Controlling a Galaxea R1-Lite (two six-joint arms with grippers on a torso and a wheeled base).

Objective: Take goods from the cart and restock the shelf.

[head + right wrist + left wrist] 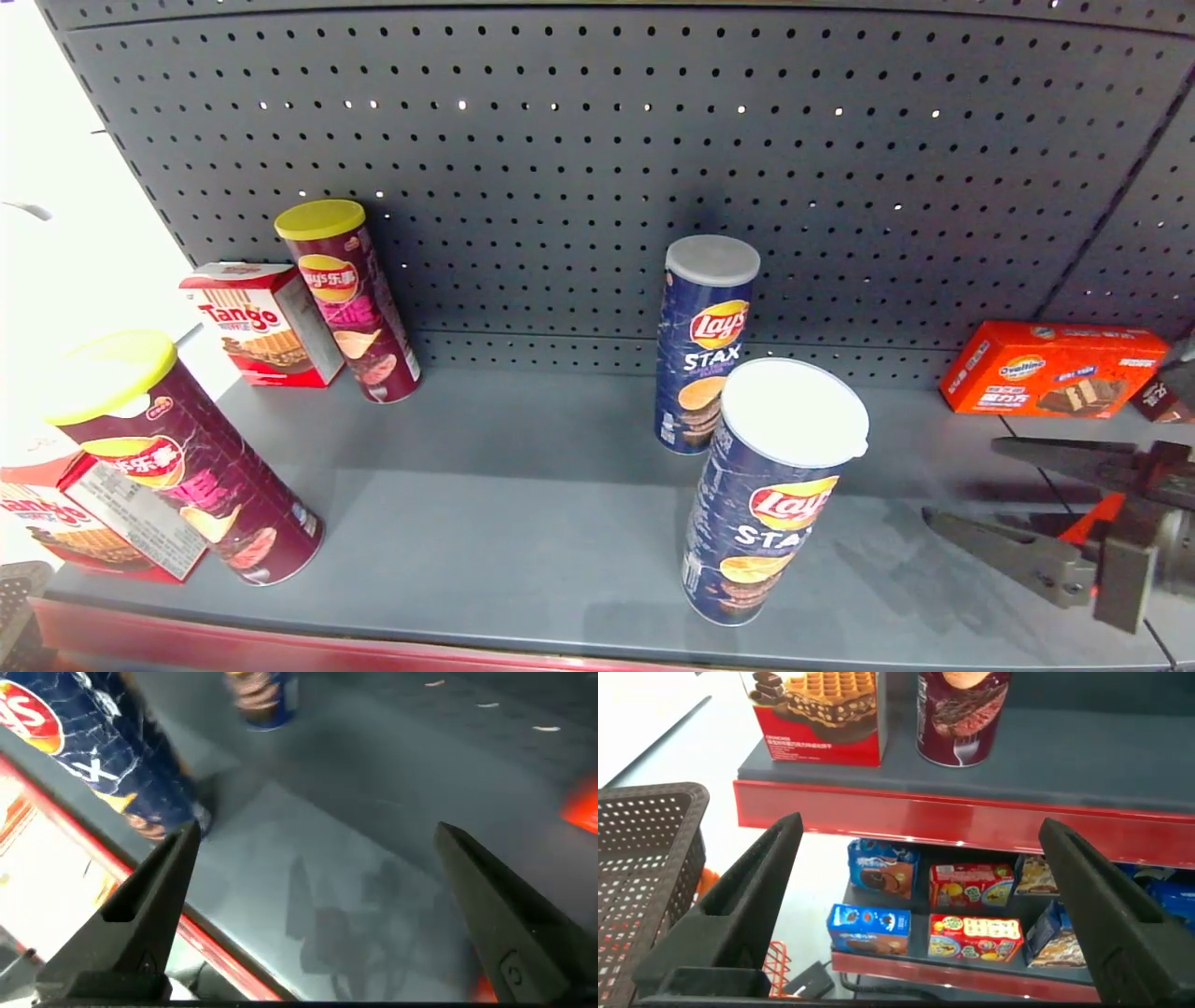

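Note:
Two blue chip cans stand on the grey shelf [523,504]: one near the front edge [770,490], one behind it [702,341]. My right gripper [962,483] hovers open over the shelf, to the right of the front can and apart from it, holding nothing. In the right wrist view the gripper [318,833] is open above bare shelf, with the front blue can [103,747] off to one side. My left gripper [920,835] is open and empty, below and in front of the shelf's red edge [971,817], beside the dark cart basket [645,859].
Two maroon cans [350,299] [191,462] and wafer boxes [261,322] [89,527] fill the shelf's left side. An orange box [1055,369] lies at the back right. A perforated panel [597,168] backs the shelf. A lower shelf holds small snack boxes [971,910].

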